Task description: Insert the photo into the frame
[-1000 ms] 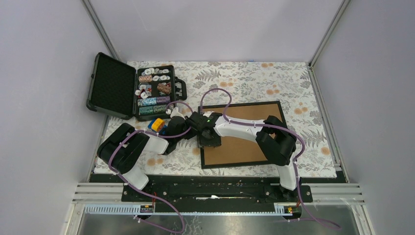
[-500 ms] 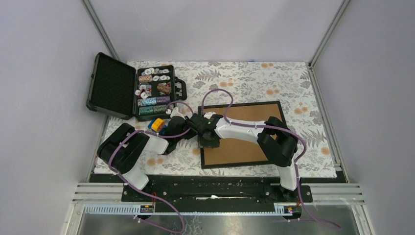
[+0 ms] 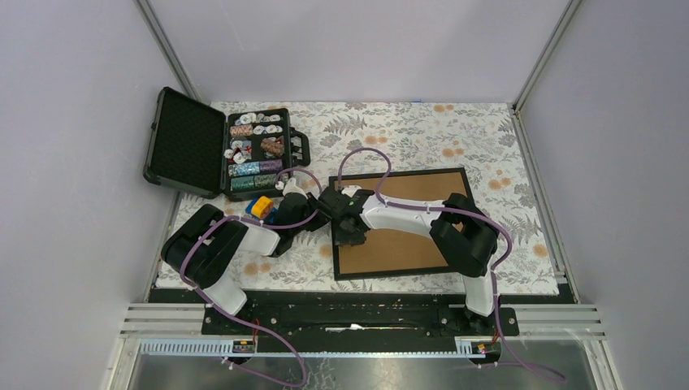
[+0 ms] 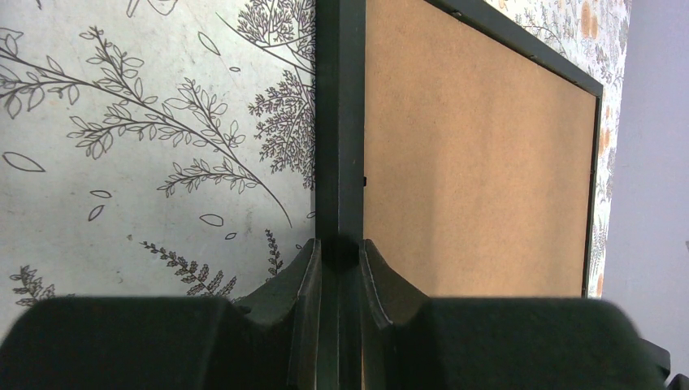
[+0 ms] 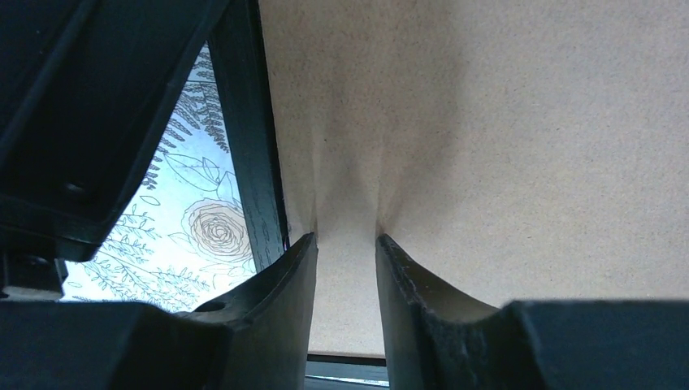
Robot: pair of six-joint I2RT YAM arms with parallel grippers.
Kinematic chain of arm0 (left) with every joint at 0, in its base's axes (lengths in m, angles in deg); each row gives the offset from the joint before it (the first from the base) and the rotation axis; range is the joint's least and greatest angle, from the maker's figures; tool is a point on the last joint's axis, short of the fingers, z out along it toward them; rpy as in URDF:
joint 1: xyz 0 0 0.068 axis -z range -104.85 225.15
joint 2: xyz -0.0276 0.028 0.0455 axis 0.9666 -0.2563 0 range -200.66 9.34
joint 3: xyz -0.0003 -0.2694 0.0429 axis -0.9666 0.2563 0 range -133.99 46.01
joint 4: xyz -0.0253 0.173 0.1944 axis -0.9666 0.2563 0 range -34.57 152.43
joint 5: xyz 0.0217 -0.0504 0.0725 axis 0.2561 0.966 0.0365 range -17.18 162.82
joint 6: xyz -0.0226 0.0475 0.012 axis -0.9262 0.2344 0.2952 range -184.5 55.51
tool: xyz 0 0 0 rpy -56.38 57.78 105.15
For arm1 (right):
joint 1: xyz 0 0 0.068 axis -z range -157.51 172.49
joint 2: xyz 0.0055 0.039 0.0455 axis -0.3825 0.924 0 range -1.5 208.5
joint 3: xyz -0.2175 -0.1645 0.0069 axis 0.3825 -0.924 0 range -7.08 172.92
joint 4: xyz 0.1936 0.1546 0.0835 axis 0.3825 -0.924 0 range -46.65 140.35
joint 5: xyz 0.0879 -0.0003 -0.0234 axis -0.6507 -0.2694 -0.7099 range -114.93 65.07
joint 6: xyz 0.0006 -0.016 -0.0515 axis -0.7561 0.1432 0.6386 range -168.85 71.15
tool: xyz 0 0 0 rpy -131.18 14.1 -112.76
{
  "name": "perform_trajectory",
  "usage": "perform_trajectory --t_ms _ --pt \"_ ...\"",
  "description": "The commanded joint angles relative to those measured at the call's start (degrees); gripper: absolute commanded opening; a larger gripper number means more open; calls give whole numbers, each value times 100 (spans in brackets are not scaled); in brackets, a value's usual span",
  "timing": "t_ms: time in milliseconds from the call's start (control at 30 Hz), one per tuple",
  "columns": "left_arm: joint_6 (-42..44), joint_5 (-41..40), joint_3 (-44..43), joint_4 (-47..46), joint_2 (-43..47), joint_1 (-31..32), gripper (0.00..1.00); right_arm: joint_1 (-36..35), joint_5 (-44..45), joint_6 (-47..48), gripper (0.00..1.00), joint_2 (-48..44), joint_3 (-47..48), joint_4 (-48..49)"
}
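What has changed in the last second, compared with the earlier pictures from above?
The right arm shifted slightly, its elbow going toward the right and near side; the right gripper moved a little over the back of the frame. Nothing was visibly taken or let go. The left gripper kept its grip on the frame's left moulding; the frame and the black case stayed put.

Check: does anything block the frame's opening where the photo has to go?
Yes. The brown backing board fills the frame, which lies back-up; the right gripper rests on that board near its left edge. No photo is in view.
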Motion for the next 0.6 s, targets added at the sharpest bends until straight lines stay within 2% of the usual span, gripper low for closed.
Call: perform_trajectory --t_ms 0,200,333,567 --pt "263 -227 229 1383 -329 -40 0 101 -31 199 42 488 -176 -520" --pt "257 -227 221 1382 -338 -39 0 319 -942 151 47 -257 -865 584" --pt "258 -218 212 1386 -348 -41 0 309 -1031 251 50 27 -664 498" --pt "266 -223 221 1387 -336 -43 0 142 -380 269 53 423 -74 -289"
